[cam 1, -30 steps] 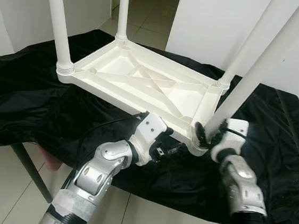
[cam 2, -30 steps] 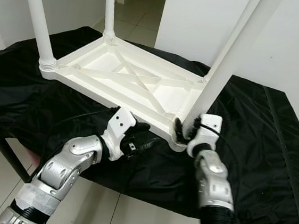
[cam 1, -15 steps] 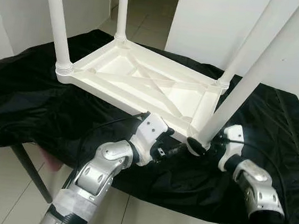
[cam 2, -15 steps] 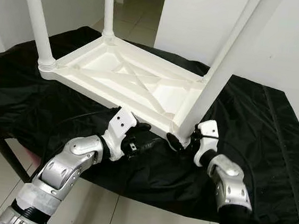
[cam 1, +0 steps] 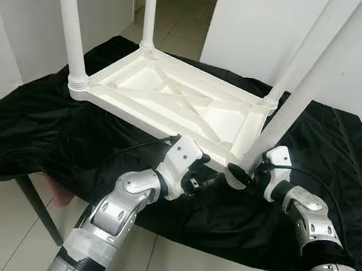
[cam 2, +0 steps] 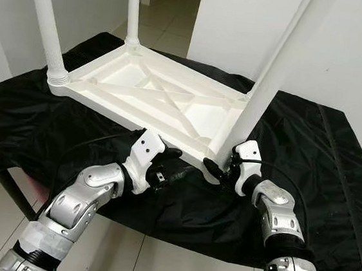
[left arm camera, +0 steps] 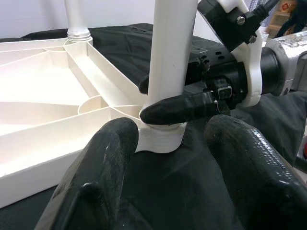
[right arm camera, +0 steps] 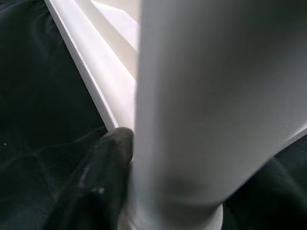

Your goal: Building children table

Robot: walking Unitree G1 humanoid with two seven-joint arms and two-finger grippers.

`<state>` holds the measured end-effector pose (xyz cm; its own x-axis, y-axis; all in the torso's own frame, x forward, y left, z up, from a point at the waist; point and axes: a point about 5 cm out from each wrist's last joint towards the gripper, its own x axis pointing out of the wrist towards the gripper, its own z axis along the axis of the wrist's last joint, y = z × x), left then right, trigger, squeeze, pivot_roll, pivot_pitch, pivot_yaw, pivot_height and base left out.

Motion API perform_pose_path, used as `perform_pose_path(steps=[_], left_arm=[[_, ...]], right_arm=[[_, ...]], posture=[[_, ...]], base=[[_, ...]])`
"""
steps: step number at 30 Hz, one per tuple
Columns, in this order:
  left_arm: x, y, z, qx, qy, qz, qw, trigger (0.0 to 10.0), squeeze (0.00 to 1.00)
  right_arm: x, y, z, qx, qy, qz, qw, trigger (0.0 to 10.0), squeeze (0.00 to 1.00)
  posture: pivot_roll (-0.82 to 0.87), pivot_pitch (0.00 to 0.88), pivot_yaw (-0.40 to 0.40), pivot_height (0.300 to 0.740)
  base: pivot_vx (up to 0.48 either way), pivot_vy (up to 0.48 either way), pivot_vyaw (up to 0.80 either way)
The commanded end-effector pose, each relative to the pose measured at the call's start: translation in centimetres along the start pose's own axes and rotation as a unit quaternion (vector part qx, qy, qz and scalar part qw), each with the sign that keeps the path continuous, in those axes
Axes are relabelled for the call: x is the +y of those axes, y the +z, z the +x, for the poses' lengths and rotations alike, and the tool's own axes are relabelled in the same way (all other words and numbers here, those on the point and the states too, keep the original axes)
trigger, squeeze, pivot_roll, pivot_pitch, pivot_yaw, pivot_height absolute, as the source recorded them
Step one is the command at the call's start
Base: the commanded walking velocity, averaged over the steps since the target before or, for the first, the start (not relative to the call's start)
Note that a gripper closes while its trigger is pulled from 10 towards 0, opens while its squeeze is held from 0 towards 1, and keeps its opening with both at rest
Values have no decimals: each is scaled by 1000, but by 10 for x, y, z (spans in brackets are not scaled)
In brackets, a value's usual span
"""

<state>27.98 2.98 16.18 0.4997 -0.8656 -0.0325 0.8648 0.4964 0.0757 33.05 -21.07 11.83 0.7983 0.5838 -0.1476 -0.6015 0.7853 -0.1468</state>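
A white plastic tabletop (cam 1: 172,99) lies upside down on a black cloth (cam 1: 33,126) that covers the worktop, with its ribbed underside facing up. Four white legs stand up from its corners: one at the far left corner (cam 1: 69,27), one at the far corner behind it (cam 1: 149,12), one at the far right corner (cam 1: 299,54), and the near-right leg (cam 2: 264,86), which rises from the corner closest to me.

My right gripper (left arm camera: 165,98) is closed around the bottom of that near-right leg, just above the socket at the corner of the tabletop. One black finger (left arm camera: 180,106) crosses the front of the leg and the other shows behind it, so the leg sits between them. In the right wrist view the leg fills most of the picture, with one finger (right arm camera: 103,172) pressed against its side.

My left gripper (cam 2: 176,172) is held at the near edge of the tabletop, just beside that same corner. Its two fingers (left arm camera: 108,163) are spread apart and hold nothing; they are above the black cloth, pointing at the socket.

White walls and a tiled floor (cam 1: 174,18) lie beyond the worktop.
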Motion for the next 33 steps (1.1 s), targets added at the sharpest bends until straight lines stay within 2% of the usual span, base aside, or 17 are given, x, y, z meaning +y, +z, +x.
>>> perform_pose_path(steps=[1,8,9,17,19,23,24,27,29,30,31,32,33], left_arm=[[2,0,2,6,22,6,1000,10000,0],[1,-1,1,7,20,5,1000,10000,0],[1,-1,1,8,20,5,1000,10000,0],[0,-2,0,8,21,4,1000,10000,0],[0,-3,0,9,20,2,1000,10000,0],[-2,-4,0,10,18,1,1000,10000,0],[-3,-4,0,10,16,0,1000,10000,0],[-3,-4,0,10,15,-1,1000,10000,0],[-4,-5,1,11,13,-2,1000,10000,0],[-4,-5,1,11,13,-2,1000,10000,0],[-4,-5,1,11,12,-2,1000,10000,0],[-4,-5,1,11,12,-3,1000,10000,0],[-4,-5,1,11,12,-3,1000,10000,0]], right_arm=[[4,-10,-1,25,19,-2,1000,0,0],[2,-14,-3,35,11,-1,999,0,0],[2,-14,-3,36,7,2,999,10000,0],[9,-10,1,28,-32,47,998,10000,0],[16,-5,3,19,-77,52,995,10000,0],[19,-4,2,20,-114,64,991,10000,0],[23,-2,2,18,-142,76,987,10000,0],[25,-1,1,17,-158,81,984,10000,0],[31,1,-1,13,-199,95,975,10000,0],[31,1,-1,13,-199,95,975,10000,0],[34,1,-3,16,-227,106,968,10000,0],[36,0,-4,18,-271,126,954,10000,0],[36,0,-4,18,-271,126,954,10000,0]], posture=[[4,0,-120,740],[1,0,-119,740],[-2,0,-122,740],[-3,0,-126,740],[-10,0,-124,740],[-14,0,-122,740],[-23,0,-119,740],[-23,0,-119,740],[-31,0,-115,740],[-31,0,-115,740],[-31,0,-115,740],[-33,0,-112,740],[-33,0,-112,740]], base=[[0,0,0],[0,0,0],[0,0,0],[0,0,0],[0,0,0],[0,0,0],[0,0,0],[0,0,0],[0,0,0],[0,0,0],[0,0,0],[0,0,0],[0,0,0]])
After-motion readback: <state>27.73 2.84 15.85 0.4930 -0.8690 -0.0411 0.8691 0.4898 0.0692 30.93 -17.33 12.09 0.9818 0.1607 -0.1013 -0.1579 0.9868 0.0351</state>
